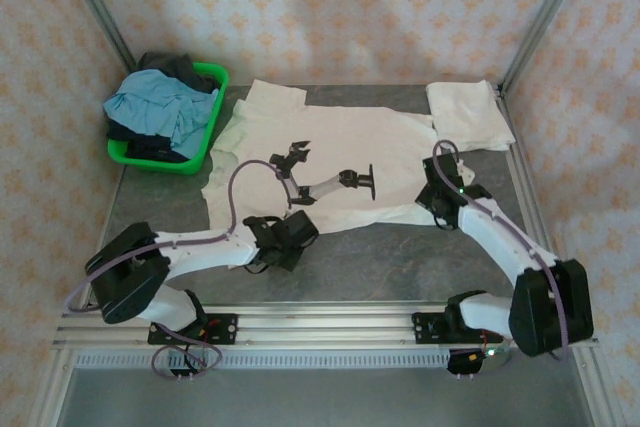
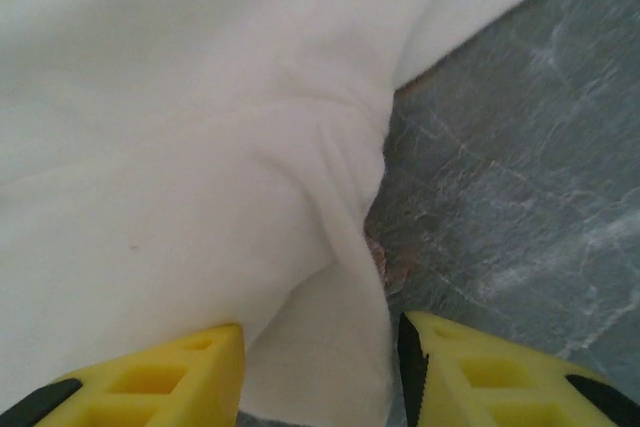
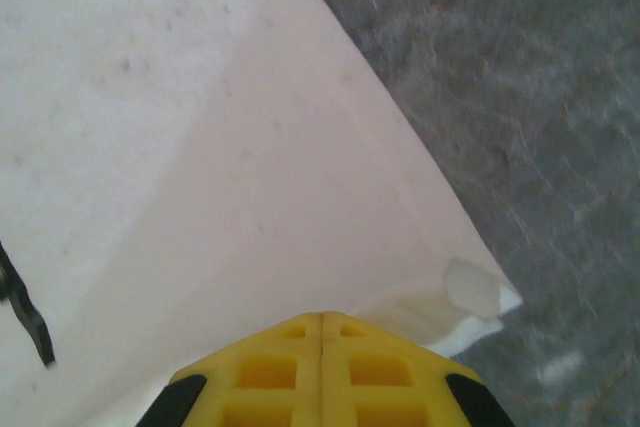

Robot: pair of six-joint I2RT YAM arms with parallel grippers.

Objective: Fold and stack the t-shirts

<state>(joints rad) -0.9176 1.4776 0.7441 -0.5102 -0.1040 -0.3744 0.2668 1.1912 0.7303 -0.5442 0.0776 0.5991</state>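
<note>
1. A cream t-shirt with a black robot-arm graphic [image 1: 380, 142] lies spread flat in the middle of the grey bench [image 1: 400, 257].
2. A second cream t-shirt [image 1: 468, 112], folded into a rectangle, sits at the far right corner, just beyond the spread one.
3. The left claw [image 2: 320, 327] is at the spread shirt's near hem, its yellow fingers apart with a bunched ridge of fabric between them.
4. The right claw [image 3: 322, 319] is at the shirt's near right corner with its fingers pressed together; whether cloth is pinched cannot be told.
5. A green basket [image 1: 150, 162] at far left holds a light blue garment [image 1: 155, 107] and a dark garment [image 1: 175, 67].
</note>
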